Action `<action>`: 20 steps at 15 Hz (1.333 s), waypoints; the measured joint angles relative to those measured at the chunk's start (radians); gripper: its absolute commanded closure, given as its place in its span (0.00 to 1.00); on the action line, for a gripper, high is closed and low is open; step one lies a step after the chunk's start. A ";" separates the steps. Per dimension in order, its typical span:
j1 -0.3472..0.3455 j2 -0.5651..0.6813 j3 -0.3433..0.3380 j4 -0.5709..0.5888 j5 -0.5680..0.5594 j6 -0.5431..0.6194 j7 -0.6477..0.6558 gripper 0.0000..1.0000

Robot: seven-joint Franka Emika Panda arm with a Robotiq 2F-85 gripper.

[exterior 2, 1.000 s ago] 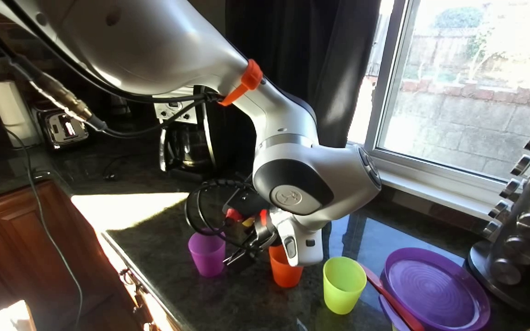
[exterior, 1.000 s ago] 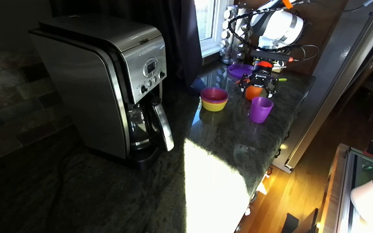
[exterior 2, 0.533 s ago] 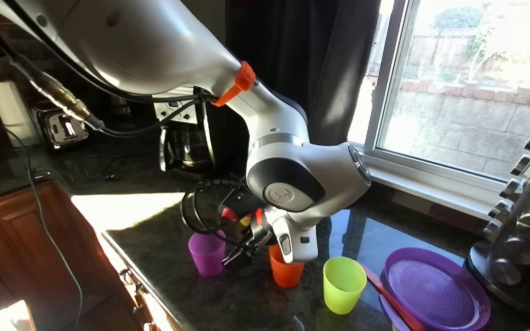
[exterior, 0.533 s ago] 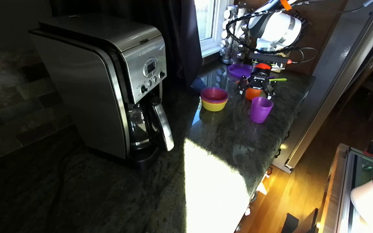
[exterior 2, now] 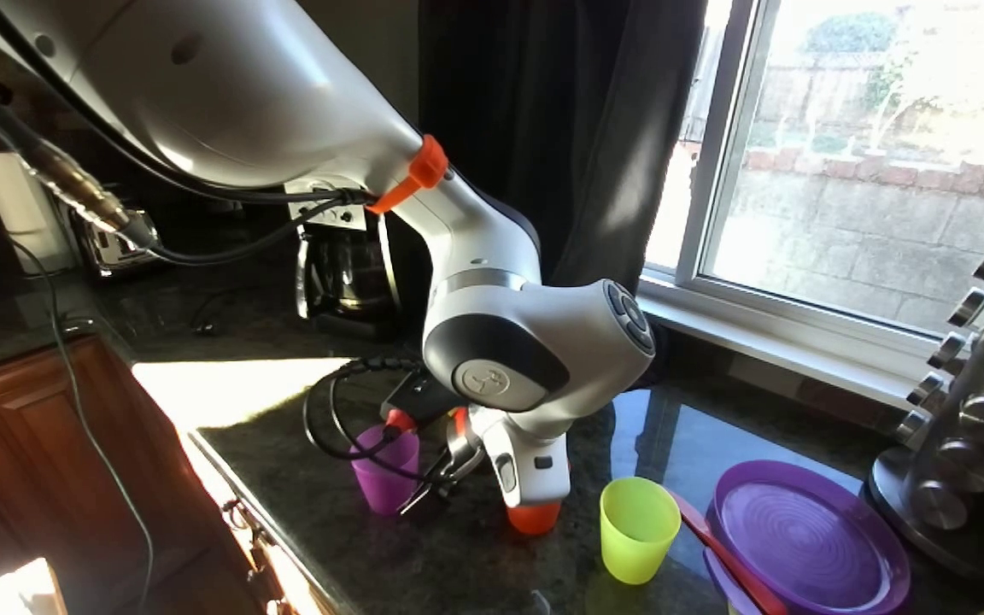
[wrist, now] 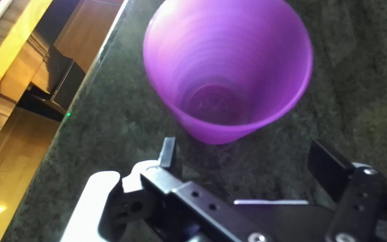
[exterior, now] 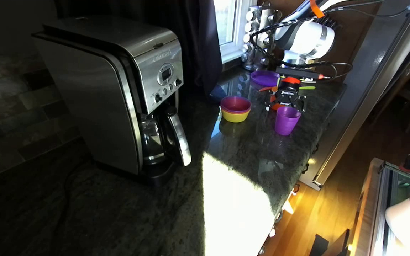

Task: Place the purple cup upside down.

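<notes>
Flipping the tapered violet-purple plastic cup: not yet done; it stands mouth-up on the mottled dark stone tabletop, just ahead of the jaws.
Jaws: spread wide, holding nothing.
Cup: an off-centre advance could catch its rim and tip it.
Tabletop: its edge runs near, so a shove might send the cup off.

The robot arm is glossy pale grey, strung with black cables. In an exterior view, an orange strap lies at eleven o'clock from the round badge on its dark oval cap, a button panel at two. Silvery screws dot the black gripper.
</notes>
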 measured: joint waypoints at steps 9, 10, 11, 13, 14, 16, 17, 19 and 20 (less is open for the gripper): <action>-0.007 -0.017 -0.002 -0.033 -0.003 -0.002 0.000 0.00; -0.008 -0.017 -0.002 -0.033 -0.003 -0.004 0.000 0.00; -0.009 -0.016 -0.002 -0.033 -0.003 -0.008 0.000 0.00; -0.013 -0.015 -0.002 -0.032 -0.003 -0.026 0.000 0.00; -0.015 -0.013 -0.002 -0.031 -0.003 -0.036 0.000 0.00; -0.018 -0.009 -0.002 -0.028 -0.002 -0.053 0.000 0.00; -0.018 -0.006 -0.002 -0.026 -0.002 -0.061 0.000 0.00; -0.018 -0.001 -0.002 -0.022 0.000 -0.072 0.000 0.00; -0.018 0.002 -0.002 -0.021 0.002 -0.078 0.000 0.00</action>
